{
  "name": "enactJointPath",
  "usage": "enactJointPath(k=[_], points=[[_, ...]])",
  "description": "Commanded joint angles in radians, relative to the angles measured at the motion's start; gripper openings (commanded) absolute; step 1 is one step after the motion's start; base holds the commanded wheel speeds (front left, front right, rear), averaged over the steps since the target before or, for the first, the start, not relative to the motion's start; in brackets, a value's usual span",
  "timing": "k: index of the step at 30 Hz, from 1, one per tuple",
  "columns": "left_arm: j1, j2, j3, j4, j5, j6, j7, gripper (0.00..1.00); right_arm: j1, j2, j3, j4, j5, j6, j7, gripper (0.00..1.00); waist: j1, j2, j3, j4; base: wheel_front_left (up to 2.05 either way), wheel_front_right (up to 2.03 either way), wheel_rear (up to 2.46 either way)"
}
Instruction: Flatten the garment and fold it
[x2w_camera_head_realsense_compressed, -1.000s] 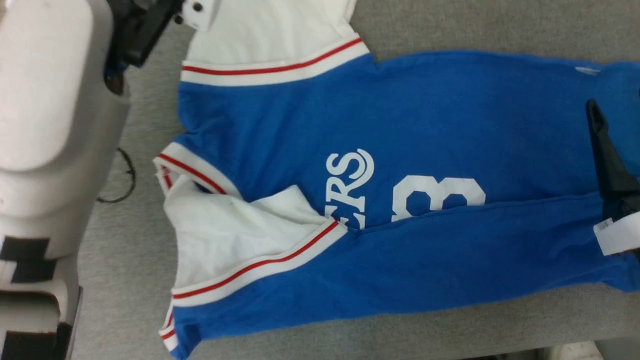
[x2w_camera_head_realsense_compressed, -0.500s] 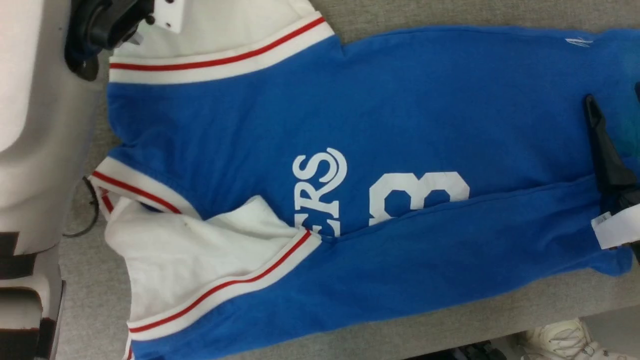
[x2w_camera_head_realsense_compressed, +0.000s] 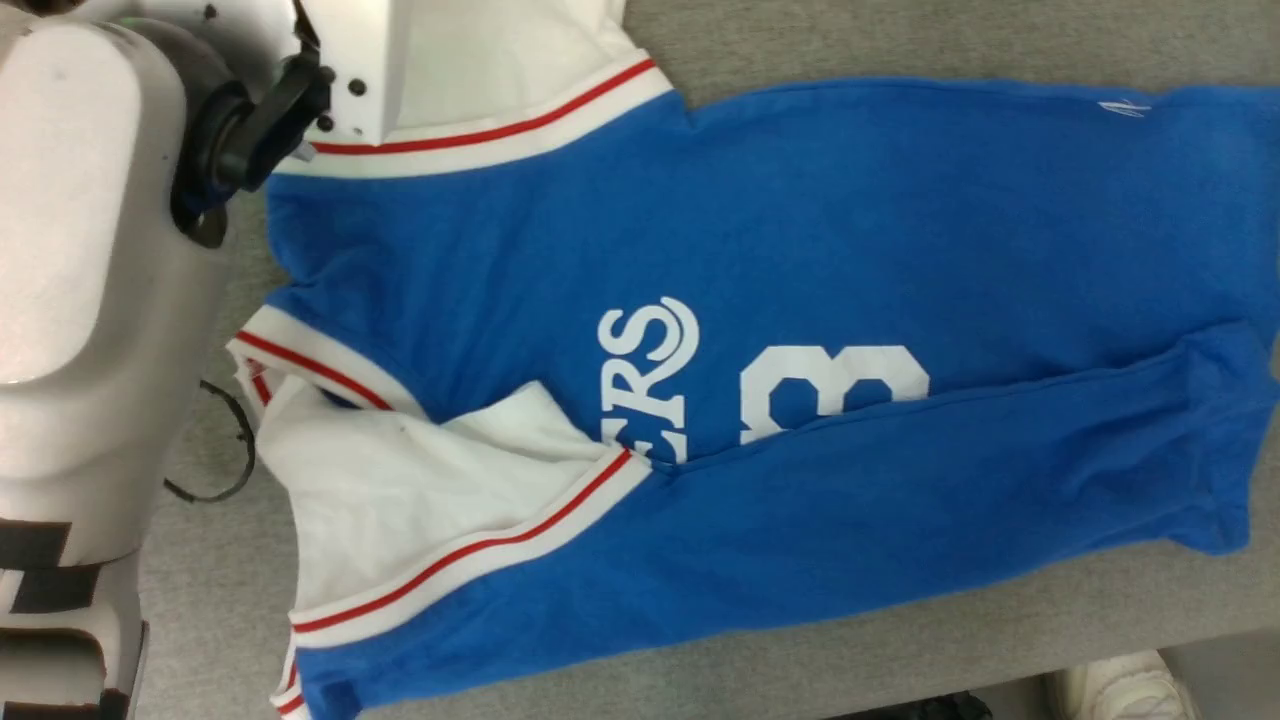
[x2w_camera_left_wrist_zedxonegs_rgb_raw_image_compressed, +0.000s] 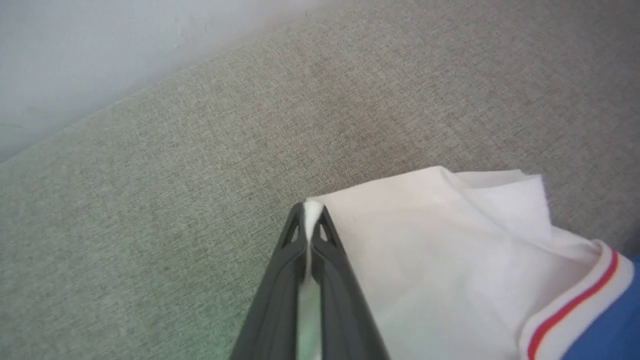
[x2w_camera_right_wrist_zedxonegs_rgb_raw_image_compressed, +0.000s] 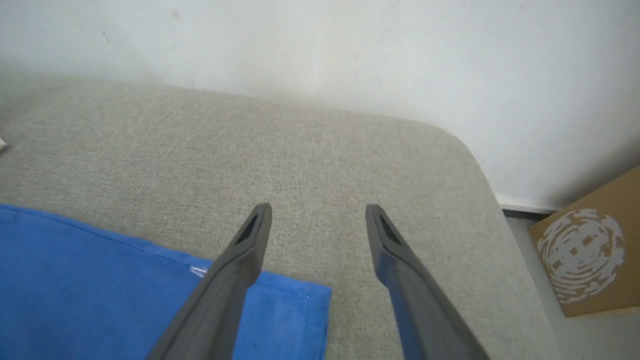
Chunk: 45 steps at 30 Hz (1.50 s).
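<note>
The garment lies sideways on the grey padded table, collar at the left and hem at the right. Its near long side is folded over the white number and lettering, and the near white sleeve lies on top. My left gripper is shut on the edge of the far white sleeve, low on the table. My left wrist sits over that sleeve at the top left of the head view. My right gripper hangs open over bare table just past the garment's blue hem corner.
A pale wall runs behind the table, whose rounded corner is by my right gripper. A cardboard box stands on the floor beyond it. A white shoe shows below the table's near edge. A thin black ring lies near the collar.
My left gripper has closed on the far white sleeve's edge. The right gripper's dark fingers, over the hem before, have left the head view. The head camera has shifted.
</note>
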Motion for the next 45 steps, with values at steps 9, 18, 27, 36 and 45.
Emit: enactJointPath(k=[9, 18, 27, 36, 45], points=[[0.010, -0.026, -0.013, -0.003, -0.009, 0.010, -0.024, 0.00, -0.065, -0.069, 0.056, 0.165, 0.118, -0.002, 0.326, 1.00, 0.0001, 0.0000, 0.021, 0.042, 0.00, 0.00, 0.00], [0.005, -0.028, -0.022, 0.002, -0.010, 0.011, -0.029, 0.00, -0.085, -0.077, 0.092, 0.258, 0.119, -0.002, 0.331, 0.44, 0.0001, 0.0000, 0.030, 0.055, 0.00, 0.00, 0.00], [0.011, -0.016, -0.014, -0.030, 0.009, -0.032, -0.208, 0.00, -0.097, -0.089, 0.120, 0.273, 0.128, -0.002, 0.265, 0.00, 0.0001, 0.0000, -0.020, 0.066, 0.00, 0.00, 0.00], [0.203, 0.010, 0.035, -0.184, -0.016, -0.037, -0.462, 0.00, -0.008, -0.093, 0.068, 0.229, 0.163, -0.002, 0.161, 0.00, 0.0001, 0.0000, -0.145, 0.110, 0.00, 0.00, 0.00], [0.590, 0.065, 0.104, -0.434, -0.086, 0.042, -0.560, 0.00, 0.208, -0.053, -0.024, 0.156, 0.196, -0.002, 0.114, 0.00, 0.0001, 0.0000, -0.261, 0.135, 0.00, 0.00, 0.00]])
